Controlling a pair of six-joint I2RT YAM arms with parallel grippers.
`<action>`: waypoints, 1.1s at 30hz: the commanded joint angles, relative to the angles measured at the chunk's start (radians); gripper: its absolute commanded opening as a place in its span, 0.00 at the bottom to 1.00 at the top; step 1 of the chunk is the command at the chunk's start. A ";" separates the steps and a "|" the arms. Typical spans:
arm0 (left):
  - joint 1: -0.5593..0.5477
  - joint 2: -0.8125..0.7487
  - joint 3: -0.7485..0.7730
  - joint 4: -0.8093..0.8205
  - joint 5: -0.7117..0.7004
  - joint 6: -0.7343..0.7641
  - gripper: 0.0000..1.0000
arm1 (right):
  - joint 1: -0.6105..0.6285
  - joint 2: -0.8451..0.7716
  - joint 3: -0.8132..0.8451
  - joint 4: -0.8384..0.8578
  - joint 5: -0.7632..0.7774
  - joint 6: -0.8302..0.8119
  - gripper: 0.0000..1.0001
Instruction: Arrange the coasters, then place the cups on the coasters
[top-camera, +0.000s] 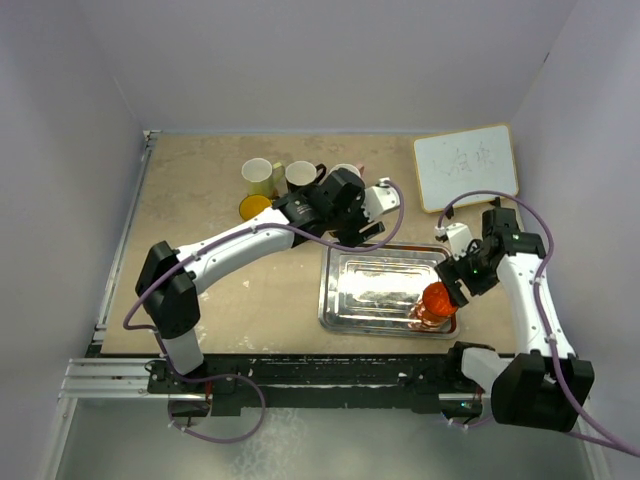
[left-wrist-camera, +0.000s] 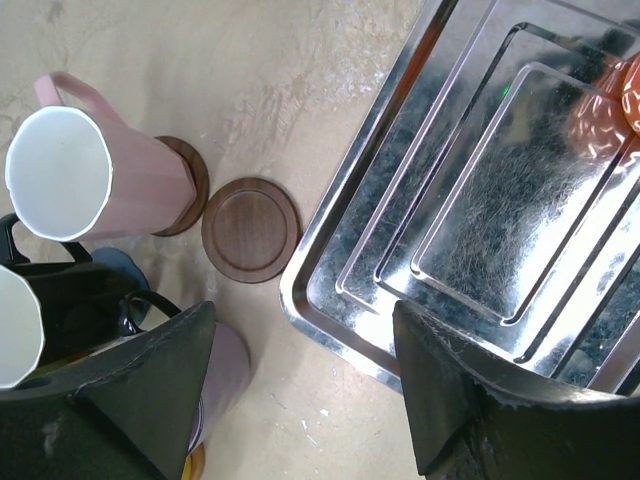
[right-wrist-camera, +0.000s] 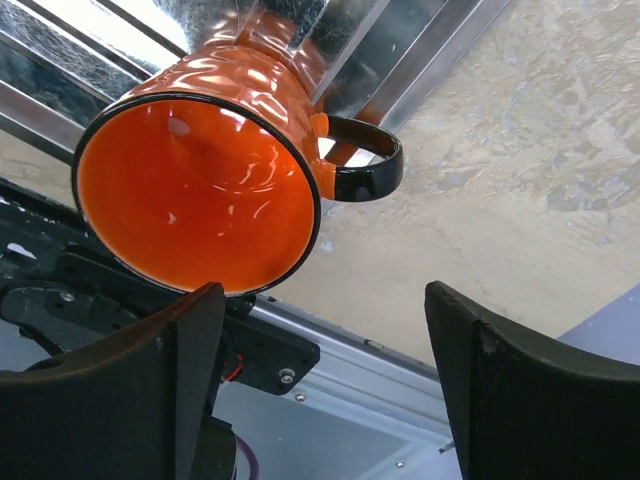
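Mugs and coasters cluster at the back of the tan table (top-camera: 190, 190), left of a large rectangular steel tray (top-camera: 328, 295) that lies mid-table. From above I can pick out a pale yellow-cream mug (top-camera: 257, 173) and, nearer, a yellow-orange mug (top-camera: 254, 207).

The left end effector (left-wrist-camera: 300, 320) hangs over the tray's far left corner. Its fingers are well apart, with nothing between them but bare table and the tray rim. Just beside that corner lies a bare dark brown round coaster (left-wrist-camera: 250, 229). Next to it, a pinkish-white mug (left-wrist-camera: 100, 185) stands upright on a second dark brown coaster (left-wrist-camera: 192, 175). The two discs are almost touching. A black mug with a white interior (left-wrist-camera: 80, 310) sits close by, and a sliver of blue coaster (left-wrist-camera: 122, 267) shows at its side.

In the tray's near right corner stands a bright orange-red mug with a black rim and handle (right-wrist-camera: 195, 190). The right end effector (right-wrist-camera: 318, 300) hovers just to the right of it with its fingers spread wide. The mug's rim is just beside one finger, and I see no pinch on it.

A small whiteboard (top-camera: 467, 165) lies at the far right corner.
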 joint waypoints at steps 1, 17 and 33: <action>0.001 -0.010 -0.010 0.060 -0.028 0.004 0.69 | -0.004 0.042 -0.017 0.017 0.054 -0.032 0.81; 0.011 -0.008 -0.023 0.079 -0.109 0.033 0.69 | 0.057 0.218 -0.001 0.093 -0.044 0.000 0.52; 0.066 -0.031 -0.054 0.090 -0.152 0.004 0.68 | 0.198 0.317 0.067 0.166 -0.037 0.078 0.29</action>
